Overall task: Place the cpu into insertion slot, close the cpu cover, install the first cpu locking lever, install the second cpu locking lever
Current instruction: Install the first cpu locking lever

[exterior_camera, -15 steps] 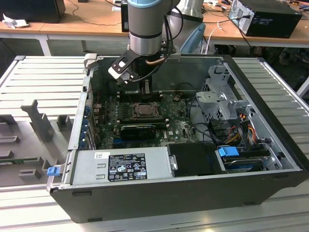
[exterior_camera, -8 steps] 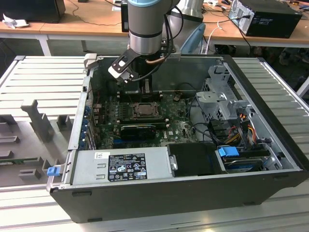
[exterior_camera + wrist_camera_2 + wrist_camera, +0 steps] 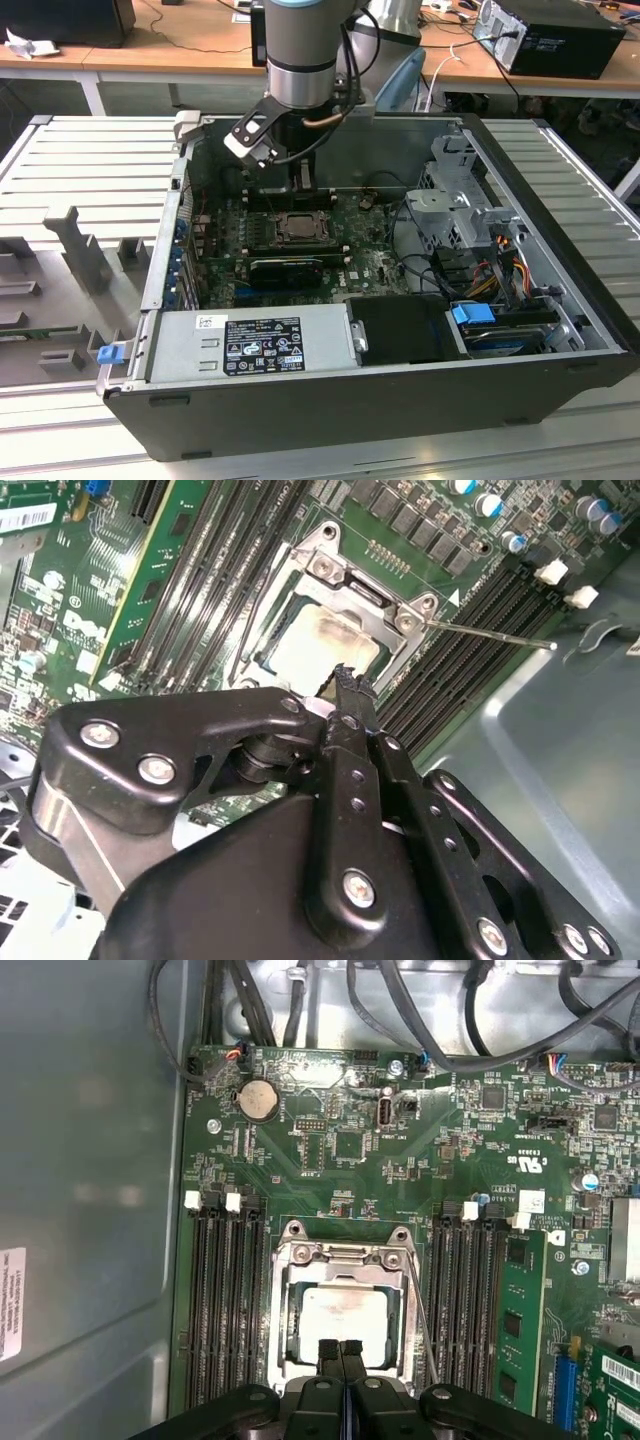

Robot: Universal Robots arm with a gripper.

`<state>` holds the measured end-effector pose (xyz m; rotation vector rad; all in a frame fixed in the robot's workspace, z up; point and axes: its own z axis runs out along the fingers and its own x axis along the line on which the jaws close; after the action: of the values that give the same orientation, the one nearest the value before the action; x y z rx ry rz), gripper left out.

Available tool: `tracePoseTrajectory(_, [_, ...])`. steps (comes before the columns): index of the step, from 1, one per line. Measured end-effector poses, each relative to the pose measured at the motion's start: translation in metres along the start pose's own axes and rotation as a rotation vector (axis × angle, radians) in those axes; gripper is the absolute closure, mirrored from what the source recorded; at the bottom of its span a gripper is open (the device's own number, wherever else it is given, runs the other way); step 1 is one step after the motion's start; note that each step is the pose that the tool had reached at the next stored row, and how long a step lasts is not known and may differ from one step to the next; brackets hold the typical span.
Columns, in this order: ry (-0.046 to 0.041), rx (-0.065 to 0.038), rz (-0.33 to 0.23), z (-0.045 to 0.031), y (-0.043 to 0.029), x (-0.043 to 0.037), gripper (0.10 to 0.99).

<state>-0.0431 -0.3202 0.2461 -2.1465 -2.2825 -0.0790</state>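
Cpu sat in the socket, its pale top showing through the square opening of the cpu cover, which lay down over it. Gripper fingers were pressed together with nothing between them, tips at the cover's edge nearest the arm; touching or just above, I couldn't tell. One thin locking lever stuck out over the memory slots and looked unlatched.

Judged step: closing the cover. To do it well, bear on the metal frame, never the chip, and push straight down so the plate seats flat.

Arm stood near vertical, wrist low inside the open computer case, over the motherboard.
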Motion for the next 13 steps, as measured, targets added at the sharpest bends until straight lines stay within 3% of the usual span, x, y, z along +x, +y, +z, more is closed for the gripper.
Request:
tracePoseTrajectory(4, [0.0002,0.001,-0.028,-0.0016,0.0001,0.0,0.98])
tracePoseTrajectory(13, [-0.0053,0.002,-0.028,-0.0287,0.0009,0.0011,0.98])
